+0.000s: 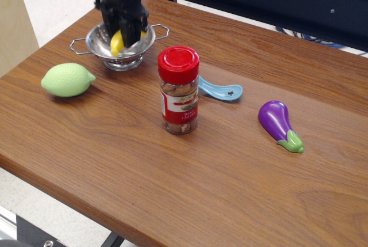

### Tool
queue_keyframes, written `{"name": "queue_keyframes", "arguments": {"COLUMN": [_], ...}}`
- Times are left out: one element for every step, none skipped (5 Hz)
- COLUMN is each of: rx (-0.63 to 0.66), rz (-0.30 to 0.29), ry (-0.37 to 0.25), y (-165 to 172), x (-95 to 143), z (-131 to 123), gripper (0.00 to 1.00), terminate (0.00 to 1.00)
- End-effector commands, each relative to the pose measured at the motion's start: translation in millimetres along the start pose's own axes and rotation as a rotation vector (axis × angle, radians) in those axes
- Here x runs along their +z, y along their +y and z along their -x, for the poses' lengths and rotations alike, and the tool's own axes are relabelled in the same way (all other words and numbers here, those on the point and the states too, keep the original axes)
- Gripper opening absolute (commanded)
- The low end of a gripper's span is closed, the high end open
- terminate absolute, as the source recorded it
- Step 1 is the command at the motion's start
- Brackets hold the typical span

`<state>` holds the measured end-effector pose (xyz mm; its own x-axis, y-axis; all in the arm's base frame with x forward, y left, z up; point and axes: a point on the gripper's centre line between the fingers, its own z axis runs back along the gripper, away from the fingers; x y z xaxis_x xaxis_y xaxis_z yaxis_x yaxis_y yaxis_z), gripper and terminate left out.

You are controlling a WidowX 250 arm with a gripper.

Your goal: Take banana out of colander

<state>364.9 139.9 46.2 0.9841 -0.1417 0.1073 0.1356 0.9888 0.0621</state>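
Note:
The steel colander (99, 47) stands at the table's far left corner, with wire loop handles on both sides. My black gripper (122, 33) hangs straight over it, its fingers closed on the yellow banana (118, 42). The banana sits between the fingers at about rim height, partly hidden by them. Whether it still touches the colander's inside I cannot tell.
A pale green lemon toy (68, 79) lies left front of the colander. A red-lidded spice jar (179, 90) stands mid-table, with a blue spoon (221, 91) behind it. A purple eggplant toy (278, 124) lies to the right. A dark frame runs behind the table.

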Motion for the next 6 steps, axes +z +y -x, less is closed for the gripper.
{"name": "queue_keyframes", "arguments": {"rx": [0.191,0.229,0.241,0.239,0.272,0.284], "rz": [-0.036,-0.023,-0.016,-0.036,-0.025,-0.042], "ry": [-0.138,-0.136,-0.107,-0.129,-0.121,-0.132], "y": [-12,-35,-66,-82,-90,-93], "x": [78,79,62,47,27,10], "z": [-39,-48,-61,-66,-73,-73], "gripper": [0.00,0.00,0.00,0.00,0.00,0.00], "terminate": [0.00,0.00,0.00,0.00,0.00,0.00]}}
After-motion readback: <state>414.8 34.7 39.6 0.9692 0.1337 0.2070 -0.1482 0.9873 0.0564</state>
